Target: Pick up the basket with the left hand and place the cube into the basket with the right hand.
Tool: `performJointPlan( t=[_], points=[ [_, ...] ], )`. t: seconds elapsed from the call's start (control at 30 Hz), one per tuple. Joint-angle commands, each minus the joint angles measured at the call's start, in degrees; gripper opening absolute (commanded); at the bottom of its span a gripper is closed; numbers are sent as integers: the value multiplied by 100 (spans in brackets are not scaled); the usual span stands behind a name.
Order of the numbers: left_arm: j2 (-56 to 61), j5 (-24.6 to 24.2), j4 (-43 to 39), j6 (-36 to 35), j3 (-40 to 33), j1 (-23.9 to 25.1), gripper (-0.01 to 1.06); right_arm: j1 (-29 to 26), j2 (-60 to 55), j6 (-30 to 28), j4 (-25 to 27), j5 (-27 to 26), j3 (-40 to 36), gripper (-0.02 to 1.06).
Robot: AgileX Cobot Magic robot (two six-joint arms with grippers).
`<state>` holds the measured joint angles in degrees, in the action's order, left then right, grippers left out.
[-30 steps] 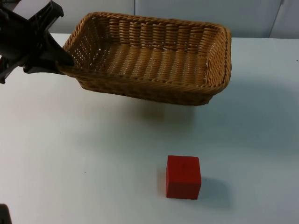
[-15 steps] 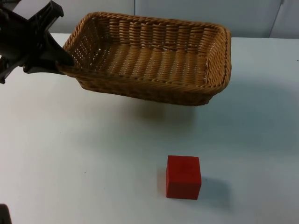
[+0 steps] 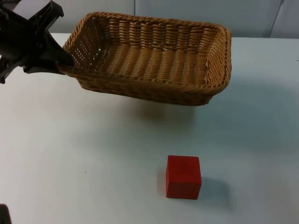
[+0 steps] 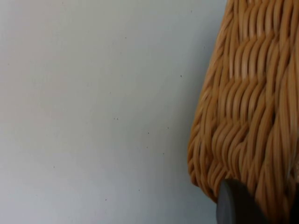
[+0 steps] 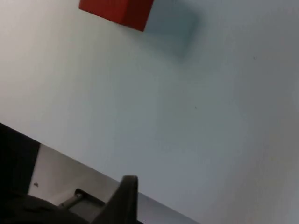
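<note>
Wicker basket, woven in tan cane and rectangular, hangs lifted above the white table, its shadow falling on the surface beneath its near wall. The left gripper is clamped on the rim at the basket's left short end, with the black arm reaching in from the upper left of the top view. In the left wrist view the basket's woven outer wall is seen close up, with a dark fingertip pressed against the weave and the table well below it. The basket's inside holds nothing. A red cube sits on the table nearer the front edge, well apart from the basket and a little to the right of its middle, casting a shadow to its right. It is far from the left gripper, diagonally across the table from it. In the right wrist view the cube lies on the table some way beyond the right gripper's fingertip, which is over the table's edge; whether that gripper's fingers are parted or closed cannot be told from this view.
</note>
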<state>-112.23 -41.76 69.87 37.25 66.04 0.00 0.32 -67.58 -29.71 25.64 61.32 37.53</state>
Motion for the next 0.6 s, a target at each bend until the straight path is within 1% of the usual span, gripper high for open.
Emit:
performJointPlan(
  t=[0.0,0.03,0.13,0.17,0.23,0.27,0.3,0.33,0.4,0.47,0.5,0.53,0.57],
  points=[
    [89,-144,172,-21,8,-10,0,575,-137,600,-763,-97,306,105],
    [89,-144,172,-21,8,-10,0,575,-137,600,-763,-97,306,105],
    [89,-144,172,-21,8,-10,0,1634,-311,1370,-1435,-162,825,105],
    [89,-144,172,-21,8,-10,0,1634,-311,1370,-1435,-162,825,105],
    [89,-144,172,-21,8,-10,0,2339,-486,1910,-1824,-235,1239,105],
    [89,-144,161,-21,8,-10,0,2887,-691,2187,-2032,-269,1517,105],
    [89,-144,161,-21,8,-10,0,3164,-846,2392,-2151,-311,1717,105],
    [89,-144,161,-21,8,-10,0,3164,-846,2392,-2151,-311,1717,105],
    [89,-144,161,-21,8,-10,0,3675,-1153,2703,-2239,-379,2055,105],
    [89,-144,161,-21,8,-10,0,4024,-1513,3017,-2237,-393,2373,105],
    [89,-144,161,-21,8,-10,0,4158,-1666,3169,-2237,-393,2487,105],
    [89,-144,161,-21,8,-10,0,4158,-1666,3169,-2237,-393,2487,105],
    [89,-144,161,-21,8,-10,0,4251,-1852,3295,-2249,-404,2606,105]
  ],
)
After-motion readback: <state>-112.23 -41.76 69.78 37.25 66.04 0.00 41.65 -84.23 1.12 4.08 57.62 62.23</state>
